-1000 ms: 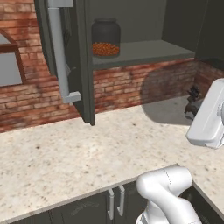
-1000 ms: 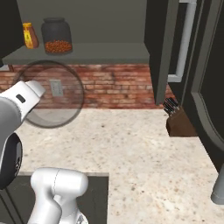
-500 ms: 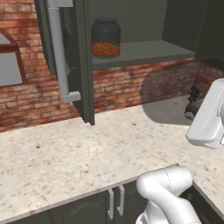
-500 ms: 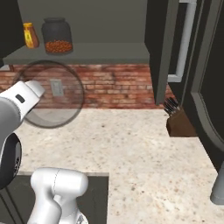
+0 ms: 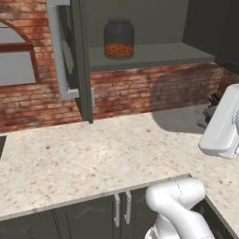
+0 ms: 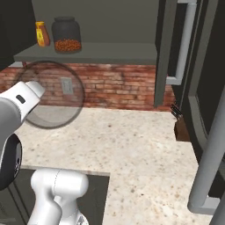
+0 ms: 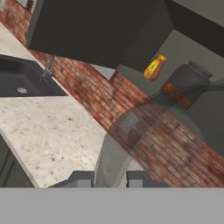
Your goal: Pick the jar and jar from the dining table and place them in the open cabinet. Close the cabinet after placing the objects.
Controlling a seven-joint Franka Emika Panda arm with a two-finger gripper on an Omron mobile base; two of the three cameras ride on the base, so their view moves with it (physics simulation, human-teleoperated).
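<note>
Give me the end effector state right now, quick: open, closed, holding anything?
End effector: closed on the frosted grey jar, which sits see-through between the finger tips, held up in front of the open cabinet.

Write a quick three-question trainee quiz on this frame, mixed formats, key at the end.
1. True or false: the wall cabinet is closed.
2. What stands beside the orange-filled jar on the shelf? A) a green pickle B) a yellow bottle C) a mug
3. Fill in: the pincer is shut on the ___ jar.

Key
1. False: the cabinet door stands open.
2. B, the yellow bottle.
3. Frosted: the frosted jar sits see-through between the tips, above the counter and below shelf level.
</note>
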